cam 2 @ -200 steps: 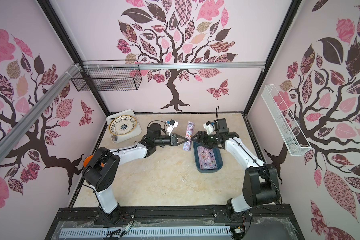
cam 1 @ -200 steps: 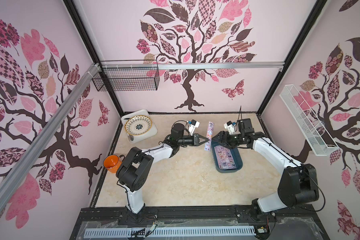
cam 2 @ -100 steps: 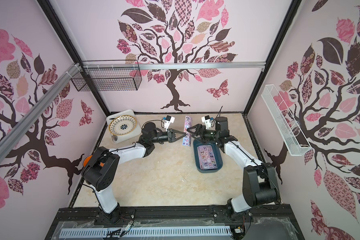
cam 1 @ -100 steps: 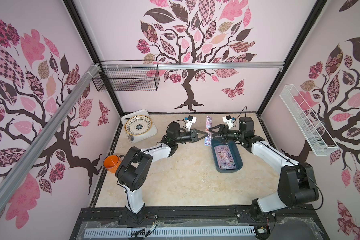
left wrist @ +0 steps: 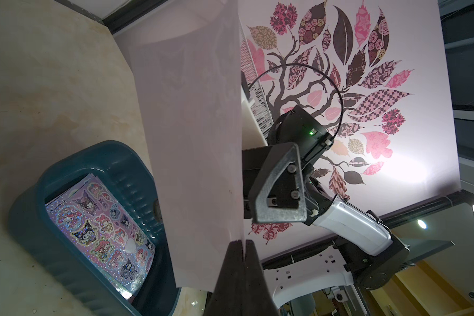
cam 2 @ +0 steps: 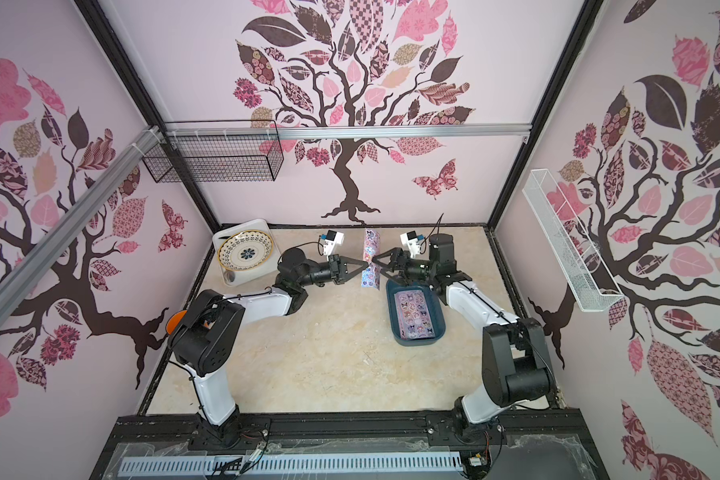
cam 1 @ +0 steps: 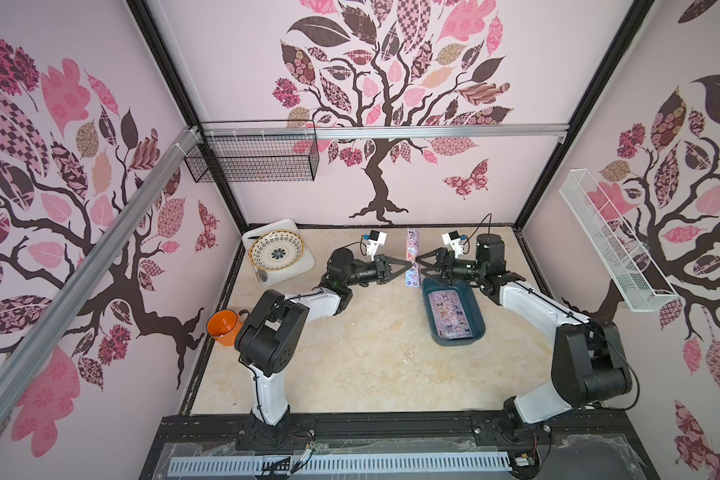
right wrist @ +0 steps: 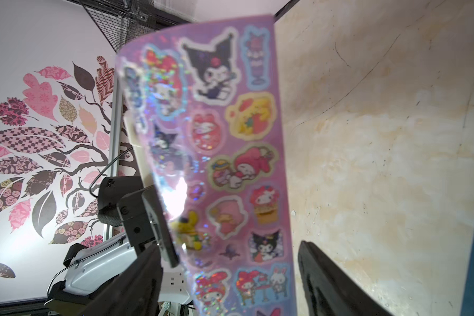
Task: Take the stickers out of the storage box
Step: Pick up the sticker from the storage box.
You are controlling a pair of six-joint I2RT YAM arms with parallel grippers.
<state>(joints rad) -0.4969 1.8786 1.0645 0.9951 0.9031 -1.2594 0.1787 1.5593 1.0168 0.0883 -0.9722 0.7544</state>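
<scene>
Above beige tabletop point(cam 1: 350, 365), left jaws pinch lilac sticker sheet point(cam 1: 412, 245); right jaws gape empty.

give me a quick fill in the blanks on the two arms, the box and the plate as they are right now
1. The left tool is shut on one upright ____.
2. The right tool stands ____, with that sheet between its fingers.
3. The storage box holds more ____.
4. The plate sits on a white ____.

Missing words: sticker sheet; open; stickers; tray.
</scene>
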